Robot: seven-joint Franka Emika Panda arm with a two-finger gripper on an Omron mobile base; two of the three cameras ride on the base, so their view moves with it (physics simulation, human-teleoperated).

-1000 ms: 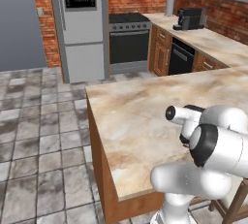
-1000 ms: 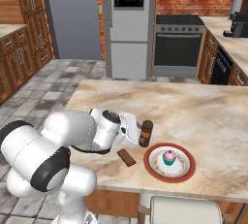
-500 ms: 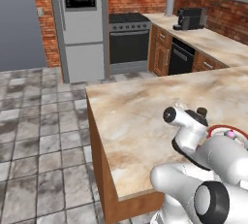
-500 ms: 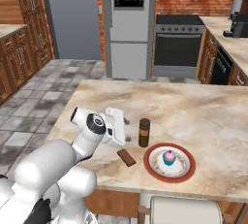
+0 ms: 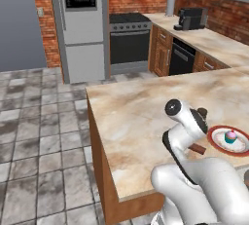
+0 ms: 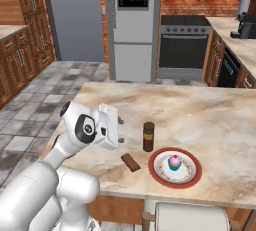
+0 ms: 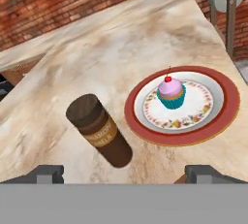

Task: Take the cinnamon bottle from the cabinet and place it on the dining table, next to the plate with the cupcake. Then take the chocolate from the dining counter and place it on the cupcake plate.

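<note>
End effector (image 7: 123,172) spread wide and empty, cinnamon bottle (image 7: 99,131) upright just beside cupcake (image 7: 170,93) plate (image 7: 227,102).

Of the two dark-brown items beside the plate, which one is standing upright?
The cinnamon bottle, a capped cylinder; the chocolate is a flat bar lying on the marble.

— Where does the arm sit?

— In the left base view it rises from about five o'clock, a bulky white column bending up toward centre. In the right base view it climbs from seven o'clock, elbow low, wrist turned toward three o'clock.

— And the gripper (image 6: 120,130)?

— It hangs level off the wrist, pointing toward three o'clock in the right base view. The jaws stand wide apart, nothing between them.

— The fingertips (image 7: 48,173)?

— In the hand view they rise at six o'clock, far apart.
</note>
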